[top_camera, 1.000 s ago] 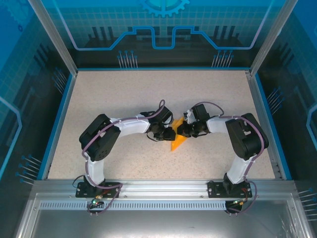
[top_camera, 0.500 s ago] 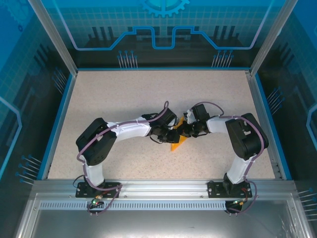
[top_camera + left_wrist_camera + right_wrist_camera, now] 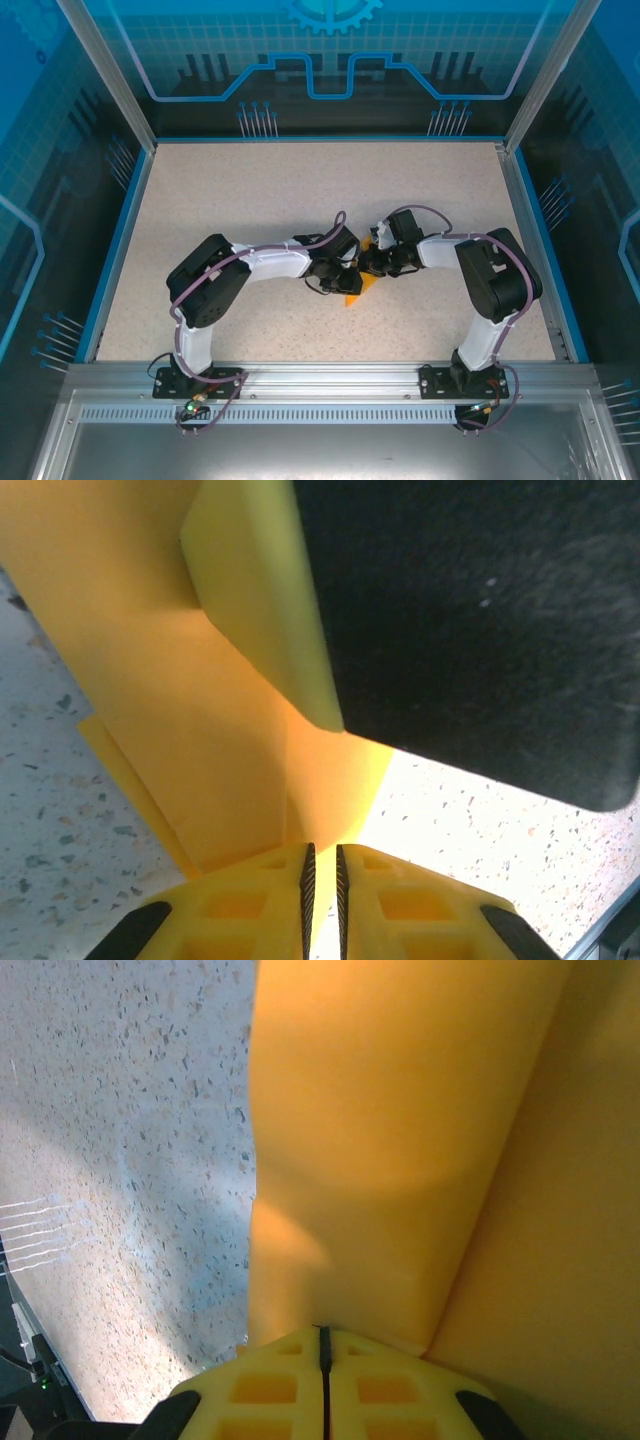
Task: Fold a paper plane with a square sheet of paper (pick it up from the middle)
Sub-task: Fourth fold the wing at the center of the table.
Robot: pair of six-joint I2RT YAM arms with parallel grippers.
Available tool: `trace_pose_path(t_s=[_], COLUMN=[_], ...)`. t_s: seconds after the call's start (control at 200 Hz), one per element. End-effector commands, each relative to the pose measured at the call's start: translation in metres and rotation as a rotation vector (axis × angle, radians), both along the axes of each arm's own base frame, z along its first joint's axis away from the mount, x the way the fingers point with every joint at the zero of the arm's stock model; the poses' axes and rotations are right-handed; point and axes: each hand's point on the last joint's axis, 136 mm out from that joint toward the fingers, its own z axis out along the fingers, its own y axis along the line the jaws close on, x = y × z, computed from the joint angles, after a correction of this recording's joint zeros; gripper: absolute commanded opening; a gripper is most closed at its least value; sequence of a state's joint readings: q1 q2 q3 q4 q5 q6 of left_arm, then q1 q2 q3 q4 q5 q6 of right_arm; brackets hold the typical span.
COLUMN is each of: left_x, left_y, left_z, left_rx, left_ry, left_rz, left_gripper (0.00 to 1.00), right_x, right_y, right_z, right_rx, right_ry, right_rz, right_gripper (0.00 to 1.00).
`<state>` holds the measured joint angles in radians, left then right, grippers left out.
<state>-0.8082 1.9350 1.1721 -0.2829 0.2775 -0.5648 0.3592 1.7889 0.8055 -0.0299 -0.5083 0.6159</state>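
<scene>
The square sheet of paper [image 3: 351, 297] is orange and creased, and it stands off the table between my two grippers at the middle. My left gripper [image 3: 349, 277] comes in from the left. In the left wrist view its jaws [image 3: 322, 848] stand a thin slit apart with the paper's [image 3: 200, 730] lower edge running into the slit. My right gripper [image 3: 367, 266] meets it from the right. Its pads [image 3: 322, 1332] are pressed together where a fold of the paper [image 3: 380, 1160] rises from them. A yellow finger [image 3: 260, 590] and black body [image 3: 480, 630] of the right gripper lie against the sheet.
The speckled beige table [image 3: 250, 200] spreads wide to the back and both sides. A blue rim [image 3: 120, 240] and clear enclosure walls border it. The arms' bases sit on the metal rail [image 3: 320, 378] at the near edge.
My left arm has reached further right and its jaws have narrowed onto the paper. Less of the orange sheet shows between the grippers. The right arm has stayed put.
</scene>
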Motion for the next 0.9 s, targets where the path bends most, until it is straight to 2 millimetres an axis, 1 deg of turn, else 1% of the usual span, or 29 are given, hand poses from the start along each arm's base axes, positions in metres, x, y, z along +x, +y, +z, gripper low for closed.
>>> trace_pose_path(t_s=[0.0,0.08,0.32,0.445,0.575,0.715,0.89], left_x=[-0.008,-0.014,-0.026,-0.035,-0.049,-0.060,-0.070], left_y=[0.010,0.016,0.027,0.034,0.039,0.040,0.042], left_z=[-0.015,-0.022,-0.030,-0.030,-0.030,-0.029,-0.035], left_rx=[0.029,0.040,0.050,0.053,0.066,0.076,0.093], left_ry=[0.016,0.033,0.062,0.076,0.100,0.105,0.123], left_rz=[-0.017,-0.012,0.004,0.008,0.001,-0.013,-0.023], left_gripper=[0.17,0.16,0.16,0.15,0.15,0.15,0.15], right_x=[-0.023,-0.023,-0.023,-0.021,-0.020,-0.019,-0.020], right_y=[-0.023,-0.024,-0.028,-0.031,-0.033,-0.034,-0.034], right_z=[-0.037,-0.037,-0.038,-0.037,-0.037,-0.038,-0.039], right_rx=[-0.130,-0.130,-0.138,-0.149,-0.154,-0.157,-0.159], right_ry=[0.107,0.105,0.108,0.101,0.101,0.099,0.102], right_rz=[-0.011,-0.012,-0.018,-0.021,-0.026,-0.027,-0.026], right_gripper=[0.07,0.07,0.07,0.07,0.07,0.07,0.07])
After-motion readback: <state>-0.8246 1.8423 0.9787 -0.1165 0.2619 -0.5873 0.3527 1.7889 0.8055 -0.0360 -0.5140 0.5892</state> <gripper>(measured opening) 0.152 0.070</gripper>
